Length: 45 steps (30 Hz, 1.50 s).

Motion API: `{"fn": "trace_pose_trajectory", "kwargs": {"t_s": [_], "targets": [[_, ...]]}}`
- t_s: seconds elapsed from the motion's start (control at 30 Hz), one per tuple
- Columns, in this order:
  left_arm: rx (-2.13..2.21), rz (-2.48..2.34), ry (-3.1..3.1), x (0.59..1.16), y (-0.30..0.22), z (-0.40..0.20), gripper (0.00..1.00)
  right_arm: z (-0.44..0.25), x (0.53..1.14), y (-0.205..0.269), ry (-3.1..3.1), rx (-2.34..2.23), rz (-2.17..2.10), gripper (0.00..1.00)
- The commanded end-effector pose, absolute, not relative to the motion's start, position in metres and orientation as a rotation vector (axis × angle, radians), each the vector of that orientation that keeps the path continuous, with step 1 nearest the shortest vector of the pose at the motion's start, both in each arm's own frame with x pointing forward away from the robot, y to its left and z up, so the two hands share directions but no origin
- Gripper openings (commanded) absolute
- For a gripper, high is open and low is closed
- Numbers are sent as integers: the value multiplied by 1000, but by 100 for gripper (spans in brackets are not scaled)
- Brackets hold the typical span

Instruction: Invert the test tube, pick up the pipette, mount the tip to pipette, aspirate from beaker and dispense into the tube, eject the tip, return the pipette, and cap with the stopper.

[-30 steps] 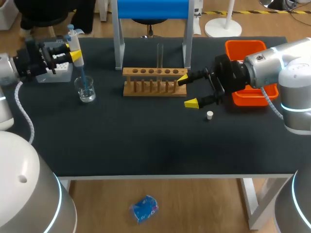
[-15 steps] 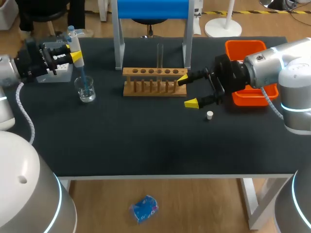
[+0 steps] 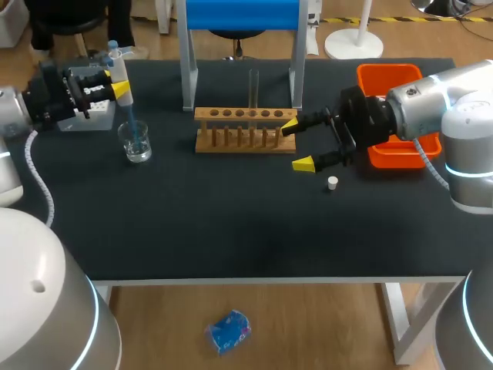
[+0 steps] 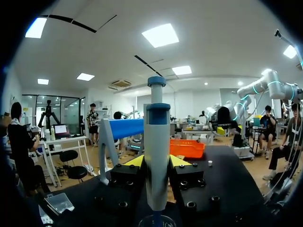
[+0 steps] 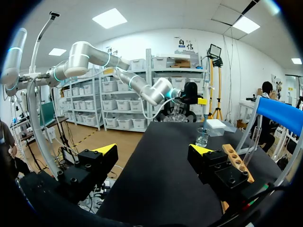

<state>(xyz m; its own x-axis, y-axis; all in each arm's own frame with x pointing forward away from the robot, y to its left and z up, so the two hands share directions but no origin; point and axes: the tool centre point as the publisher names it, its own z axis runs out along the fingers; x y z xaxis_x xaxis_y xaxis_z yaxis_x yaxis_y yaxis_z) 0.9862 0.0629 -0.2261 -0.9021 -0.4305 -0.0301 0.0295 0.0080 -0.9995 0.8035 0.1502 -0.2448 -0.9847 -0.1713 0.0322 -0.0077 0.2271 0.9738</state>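
Head view: a small white cylindrical stopper (image 3: 332, 183) is seen lying on the black table (image 3: 231, 223), just beside the right gripper (image 3: 296, 144), whose fingers are spread wide with nothing between them. Beyond it a wooden rack (image 3: 239, 129) with a row of round holes is placed, and one clear test tube (image 3: 253, 89) is stood upright in it. A glass beaker (image 3: 136, 143) of clear liquid is entered by the blue tip (image 3: 132, 123) of the pipette (image 3: 119, 68), which is clamped upright by the left gripper (image 3: 117, 90). An orange bin (image 3: 385, 77) is set farthest back.
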Motion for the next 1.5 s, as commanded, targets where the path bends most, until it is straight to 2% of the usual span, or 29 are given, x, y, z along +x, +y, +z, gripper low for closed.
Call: {"fn": "trace_pose_trajectory", "kwargs": {"t_s": [0.03, 0.6, 0.83, 1.03, 1.5], "targets": [[-413, -1961, 1964, 986, 63, -226, 0, -244, 804, 150, -2355, 174, -1864, 100], [-413, -1961, 1964, 986, 63, -226, 0, -180, 838, 182, -2520, 234, -1669, 100], [-413, -1961, 1964, 986, 63, -226, 0, -154, 869, 215, -2609, 254, -1640, 100], [-413, -1961, 1964, 986, 63, -226, 0, -133, 886, 263, -2685, 337, -1608, 100], [-413, -1961, 1964, 986, 63, -226, 0, -133, 886, 263, -2685, 337, -1608, 100]]}}
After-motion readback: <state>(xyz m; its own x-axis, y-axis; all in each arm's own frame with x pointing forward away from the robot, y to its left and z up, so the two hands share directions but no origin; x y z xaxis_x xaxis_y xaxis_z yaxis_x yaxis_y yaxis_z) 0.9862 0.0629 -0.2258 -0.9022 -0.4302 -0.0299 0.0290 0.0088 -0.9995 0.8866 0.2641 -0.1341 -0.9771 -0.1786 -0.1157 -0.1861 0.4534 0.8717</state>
